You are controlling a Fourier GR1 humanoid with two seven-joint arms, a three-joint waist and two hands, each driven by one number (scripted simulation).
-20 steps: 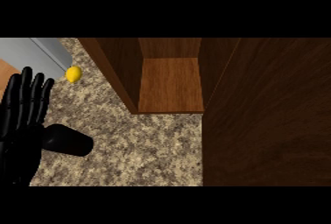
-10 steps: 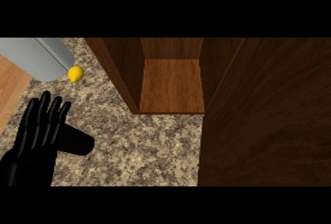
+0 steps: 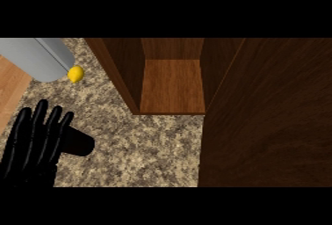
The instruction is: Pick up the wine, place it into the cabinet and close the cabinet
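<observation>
Cabinet open; right hand unseen; left hand edge-cropped.

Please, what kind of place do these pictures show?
Most likely a kitchen counter. The worktop is speckled stone, a wooden cabinet stands open on it, showing a bare shelf, and a small yellow fruit, perhaps a lemon, lies beside a grey object at the far left.

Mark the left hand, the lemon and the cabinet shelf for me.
left hand (image 3: 32, 149): head view, on the back of the palm, fingers straight.
lemon (image 3: 76, 74): head view, middle of the yellow fruit.
cabinet shelf (image 3: 172, 85): head view, bare wooden floor of the open compartment.
</observation>
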